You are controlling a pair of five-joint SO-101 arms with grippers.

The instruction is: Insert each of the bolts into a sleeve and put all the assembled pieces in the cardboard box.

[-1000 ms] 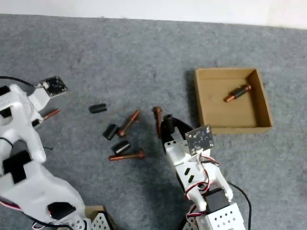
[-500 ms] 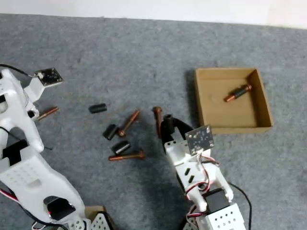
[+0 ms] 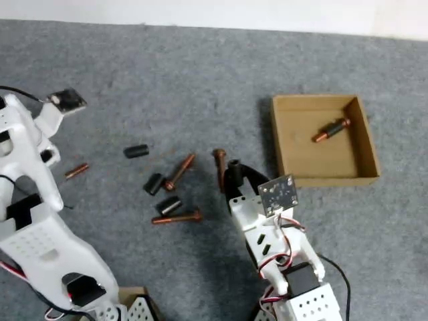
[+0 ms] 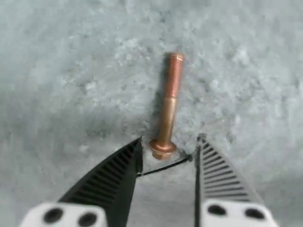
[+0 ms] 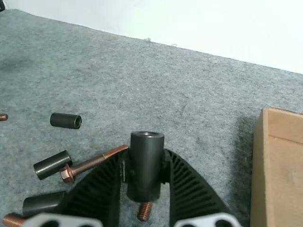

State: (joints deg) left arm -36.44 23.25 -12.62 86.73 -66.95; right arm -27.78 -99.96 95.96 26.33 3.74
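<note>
Status: right jaws clamped on a sleeve (image 5: 146, 163), left jaws open at a bolt (image 4: 169, 106)
Sleeve is held upright, bore up, near the box (image 3: 314, 98). The bolt lies flat on the bench (image 3: 200, 80), head between my left tips, shank pointing away. One assembled piece (image 3: 332, 130) lies in the box; loose bolts (image 3: 179, 172) and sleeves (image 3: 136, 151) sit mid-bench

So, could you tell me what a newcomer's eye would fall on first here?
The right end effector, near the box, holds a black sleeve upright. Far to the left, the open left end effector hangs over a lone bolt. One assembled piece lies in the box.
</note>
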